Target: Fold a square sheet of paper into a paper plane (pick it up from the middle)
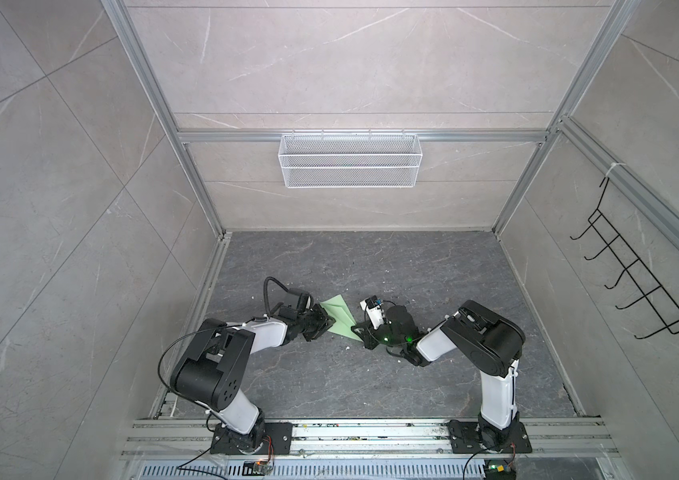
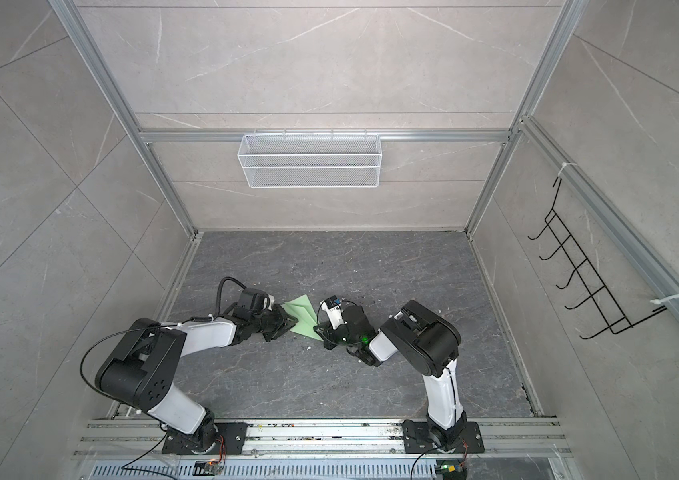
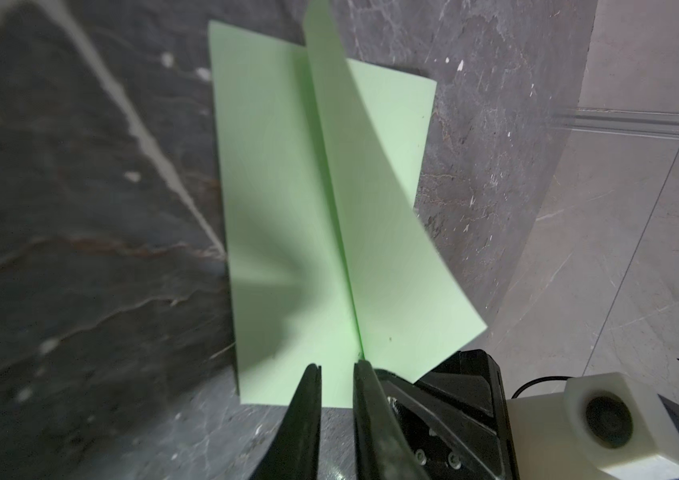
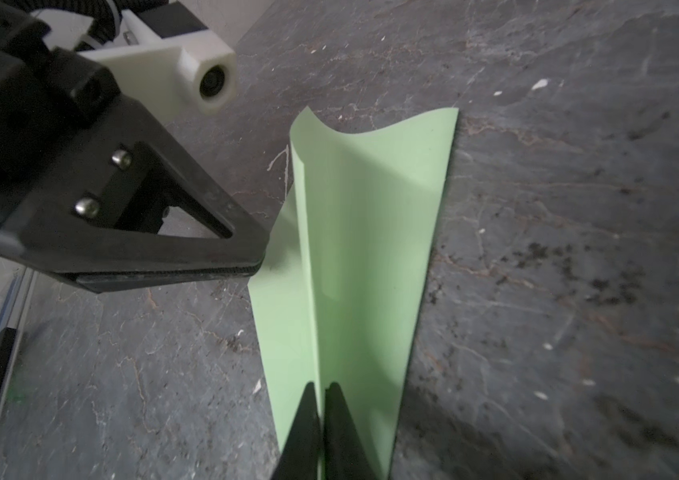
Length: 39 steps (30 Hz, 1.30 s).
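The only label-like mark, a small blue patch (image 1: 374, 300) on the right arm's camera mount, is too small to read; a green light (image 1: 410, 338) glows on that arm's wrist.

The tabletop (image 1: 412, 270) is dark grey and stone-look, with pale veins, white crumbs and dark specks; pale grey stone-look wall panels (image 1: 38, 208) in an aluminium frame close it in on three sides; a white wire-mesh basket (image 1: 350, 166) hangs on the back rail and a black wire hook rack (image 1: 641, 286) on the right wall; both arm bases sit on an aluminium rail (image 1: 371, 432) along the front edge.

The paper plane (image 1: 339, 318), pale green, lies on the tabletop near its middle, between the two grippers; in both top views it reads only as a flat pointed shape. The wrist views add that one flap (image 3: 354, 137) stands up from the centre crease while the rest lies flat.

The right gripper (image 4: 321, 392) is clenched on the raised fold at the paper's narrow end. The left gripper (image 3: 337, 370) has its tips at the paper's edge with a slim gap between the fingers; whether it pinches the paper I cannot tell.

Only the right wrist view shows the left gripper side-on, under the left camera housing (image 4: 204, 79); the left wrist view shows the right camera housing (image 3: 608, 415), near the paper's corner.
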Each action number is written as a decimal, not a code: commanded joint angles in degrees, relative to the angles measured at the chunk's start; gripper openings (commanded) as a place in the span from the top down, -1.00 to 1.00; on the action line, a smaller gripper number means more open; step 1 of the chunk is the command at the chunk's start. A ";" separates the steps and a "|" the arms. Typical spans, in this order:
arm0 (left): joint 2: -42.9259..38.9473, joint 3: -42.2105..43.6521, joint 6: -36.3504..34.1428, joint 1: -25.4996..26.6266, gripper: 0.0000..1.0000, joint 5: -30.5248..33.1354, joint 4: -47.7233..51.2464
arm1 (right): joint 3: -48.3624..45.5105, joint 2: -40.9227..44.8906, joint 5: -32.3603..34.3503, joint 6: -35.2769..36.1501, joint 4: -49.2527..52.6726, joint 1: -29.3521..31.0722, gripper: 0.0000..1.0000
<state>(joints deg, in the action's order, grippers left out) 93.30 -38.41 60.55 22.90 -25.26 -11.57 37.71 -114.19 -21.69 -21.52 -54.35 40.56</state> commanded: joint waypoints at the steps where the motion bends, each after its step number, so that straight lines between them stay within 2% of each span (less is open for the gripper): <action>1: 2.18 -2.73 -1.59 0.26 0.66 -1.73 -2.22 | 0.07 -1.21 -1.86 -1.86 -0.35 -0.22 0.77; 7: 5.23 -4.36 -1.04 0.63 0.68 -2.46 -2.10 | 1.57 -0.86 -3.05 -0.65 4.13 -0.21 0.66; 13: 6.54 -5.41 -1.50 1.07 0.45 -3.66 -1.75 | 2.28 -0.94 -2.94 -1.22 6.67 -0.26 0.61; 18: 7.75 -5.89 -1.84 1.41 0.31 -3.83 -0.57 | 2.38 -1.03 -2.47 -3.27 8.02 -0.83 0.68; 22: 7.92 -6.17 -2.01 1.70 0.29 -3.13 1.57 | 2.45 -0.79 -1.99 -6.07 9.68 -1.43 0.71; 33: 7.49 -5.66 -3.42 1.71 0.30 -1.11 5.15 | 7.86 -0.59 -10.64 -12.28 19.67 -4.46 0.91; 39: 7.03 -6.28 -4.11 1.67 0.31 -1.89 5.01 | 10.51 -1.77 -13.23 -14.80 24.02 -5.66 0.93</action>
<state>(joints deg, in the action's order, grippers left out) 100.47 -44.23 58.28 24.25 -27.64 -10.87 46.85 -114.30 -33.28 -33.95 -34.79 35.44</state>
